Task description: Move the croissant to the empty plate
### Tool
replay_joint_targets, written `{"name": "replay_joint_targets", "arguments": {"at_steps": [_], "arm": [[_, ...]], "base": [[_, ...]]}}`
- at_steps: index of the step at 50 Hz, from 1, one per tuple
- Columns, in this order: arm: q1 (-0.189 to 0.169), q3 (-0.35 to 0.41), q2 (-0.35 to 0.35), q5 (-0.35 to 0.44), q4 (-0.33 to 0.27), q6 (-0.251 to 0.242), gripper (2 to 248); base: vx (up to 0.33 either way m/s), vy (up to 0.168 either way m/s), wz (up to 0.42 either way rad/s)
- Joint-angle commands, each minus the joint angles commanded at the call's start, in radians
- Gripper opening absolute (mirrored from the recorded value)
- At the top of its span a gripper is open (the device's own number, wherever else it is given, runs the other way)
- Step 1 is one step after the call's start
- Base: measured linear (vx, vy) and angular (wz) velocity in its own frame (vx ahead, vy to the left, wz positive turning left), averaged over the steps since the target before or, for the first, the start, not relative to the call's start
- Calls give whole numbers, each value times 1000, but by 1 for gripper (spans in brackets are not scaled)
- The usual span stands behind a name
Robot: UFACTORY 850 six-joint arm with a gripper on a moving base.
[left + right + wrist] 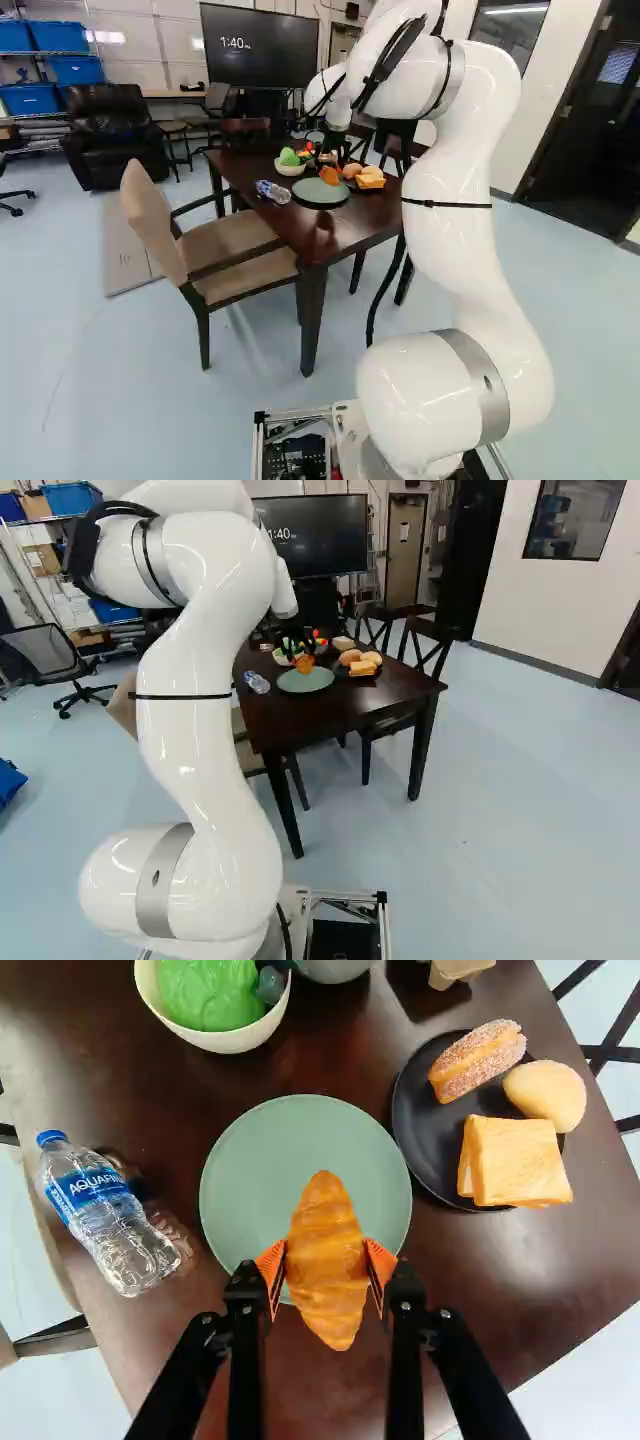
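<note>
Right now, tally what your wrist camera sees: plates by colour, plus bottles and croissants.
Green plates: 1
Black plates: 1
Bottles: 1
Croissants: 1, held in the gripper
Total: 4

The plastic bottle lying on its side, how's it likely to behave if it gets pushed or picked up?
The bottle would probably roll if pushed sideways, since it lies on its side and looks rounded. Its clear, thin-looking plastic may give under a squeeze, and the smooth, glossy wall could slip.

Croissant golden-orange; plate plain green; second plate black.
</note>
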Motion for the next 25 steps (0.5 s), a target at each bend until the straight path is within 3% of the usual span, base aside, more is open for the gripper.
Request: {"name": "replay_joint_targets", "arguments": {"at_steps": [25], "arm": [[0, 0, 0, 0, 0, 0, 126]], "base": [[14, 8, -7]]}}
